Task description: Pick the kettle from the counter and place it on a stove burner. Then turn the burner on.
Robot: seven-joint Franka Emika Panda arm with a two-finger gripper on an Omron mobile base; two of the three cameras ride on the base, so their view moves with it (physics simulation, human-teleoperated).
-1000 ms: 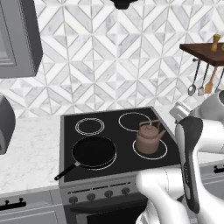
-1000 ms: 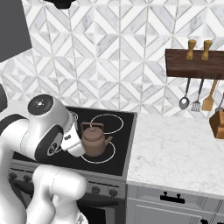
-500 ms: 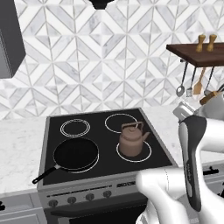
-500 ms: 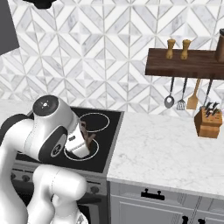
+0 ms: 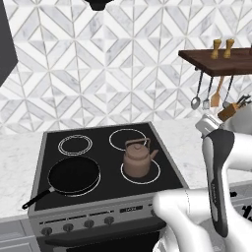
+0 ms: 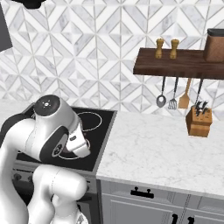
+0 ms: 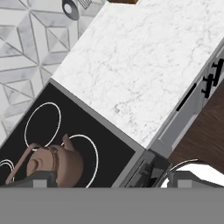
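Observation:
The copper-brown kettle [image 5: 138, 160] stands upright on the front right stove burner [image 5: 151, 175], a thin white ring on black glass. In the hand view the kettle [image 7: 54, 166] sits at the lower left on that burner ring [image 7: 90, 153], with the white marble counter [image 7: 140, 57] stretching away beside the stove. My gripper [image 7: 113, 180] is open, its fingertips wide apart and nothing between them, well above and apart from the kettle. In the right base view my arm hides the kettle.
A black frying pan [image 5: 74, 175] occupies the front left burner. Knobs [image 5: 69, 225] line the stove front. Right of the stove lies counter [image 6: 153, 144] with a knife block [image 6: 199, 121], under a wooden shelf [image 6: 175, 63] with hanging utensils. Drawers [image 6: 142, 192] sit below.
The whole picture has slid left in both base views, so the base has driven to the right. The kettle stays on its burner and the gripper stays open.

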